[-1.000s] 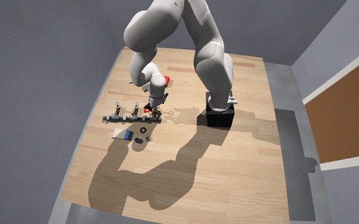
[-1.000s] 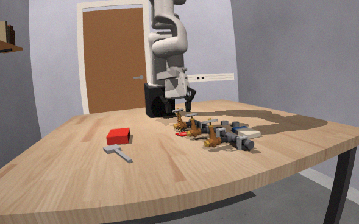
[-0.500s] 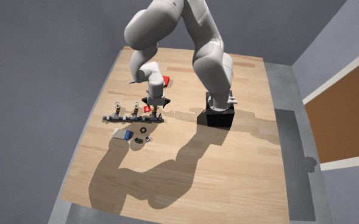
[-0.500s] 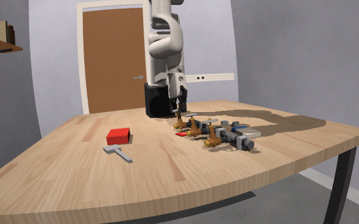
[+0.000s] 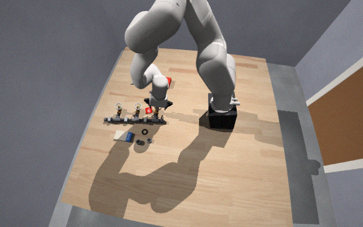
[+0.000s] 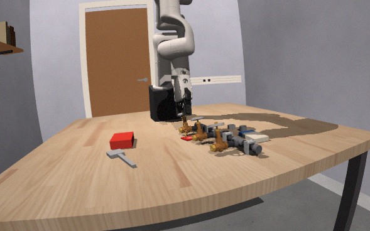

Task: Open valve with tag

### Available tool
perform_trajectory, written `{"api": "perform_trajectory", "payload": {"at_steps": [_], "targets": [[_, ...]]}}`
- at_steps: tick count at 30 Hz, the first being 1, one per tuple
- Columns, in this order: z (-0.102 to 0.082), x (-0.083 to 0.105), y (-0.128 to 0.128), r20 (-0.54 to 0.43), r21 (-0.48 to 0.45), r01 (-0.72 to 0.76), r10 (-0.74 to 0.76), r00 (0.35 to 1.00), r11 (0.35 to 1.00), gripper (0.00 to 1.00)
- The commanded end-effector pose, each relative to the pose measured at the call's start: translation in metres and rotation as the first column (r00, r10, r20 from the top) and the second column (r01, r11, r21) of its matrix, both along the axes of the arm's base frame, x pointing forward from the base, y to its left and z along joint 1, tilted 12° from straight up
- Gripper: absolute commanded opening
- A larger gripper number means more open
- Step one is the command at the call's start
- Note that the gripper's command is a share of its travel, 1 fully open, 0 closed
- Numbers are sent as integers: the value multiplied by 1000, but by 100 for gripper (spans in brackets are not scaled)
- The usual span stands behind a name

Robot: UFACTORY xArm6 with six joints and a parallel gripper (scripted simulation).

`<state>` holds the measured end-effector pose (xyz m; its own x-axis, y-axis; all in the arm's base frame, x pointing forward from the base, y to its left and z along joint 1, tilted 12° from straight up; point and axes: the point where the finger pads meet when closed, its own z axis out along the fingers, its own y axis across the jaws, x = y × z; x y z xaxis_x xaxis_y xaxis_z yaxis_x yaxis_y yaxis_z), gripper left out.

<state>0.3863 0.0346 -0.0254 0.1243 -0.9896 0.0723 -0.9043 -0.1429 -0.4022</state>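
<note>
Three brass valves stand in a row on a grey pipe (image 5: 135,119). The left valve (image 5: 118,109) and the middle valve (image 5: 137,108) show round handwheels. The right valve (image 5: 156,113) is under my gripper; its handwheel is hidden. A red tag (image 5: 148,110) lies beside the right valve; it also shows in the exterior view (image 6: 186,137). My gripper (image 5: 158,106) is open and points straight down around the top of the right valve. In the exterior view my gripper (image 6: 185,110) sits just above that valve (image 6: 185,127), with the other two valves (image 6: 200,132) (image 6: 218,142) nearer the camera.
A red block (image 6: 122,140) and a grey hammer (image 6: 121,156) lie to the left. A white and blue block (image 5: 124,136), a black ring (image 5: 144,134) and two small grey fittings (image 5: 143,141) lie in front of the pipe. The black robot base (image 5: 222,115) stands at the right.
</note>
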Motion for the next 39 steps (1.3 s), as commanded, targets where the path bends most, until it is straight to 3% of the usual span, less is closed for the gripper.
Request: {"api": "perform_trajectory", "payload": {"at_steps": [1, 37, 38, 39], "targets": [[0, 0, 0, 79, 84, -34, 27, 996, 996, 100], [0, 0, 0, 79, 84, -34, 27, 996, 996, 100], [0, 0, 0, 79, 84, -34, 27, 996, 996, 0], [0, 0, 0, 79, 84, -34, 27, 996, 996, 0]]}}
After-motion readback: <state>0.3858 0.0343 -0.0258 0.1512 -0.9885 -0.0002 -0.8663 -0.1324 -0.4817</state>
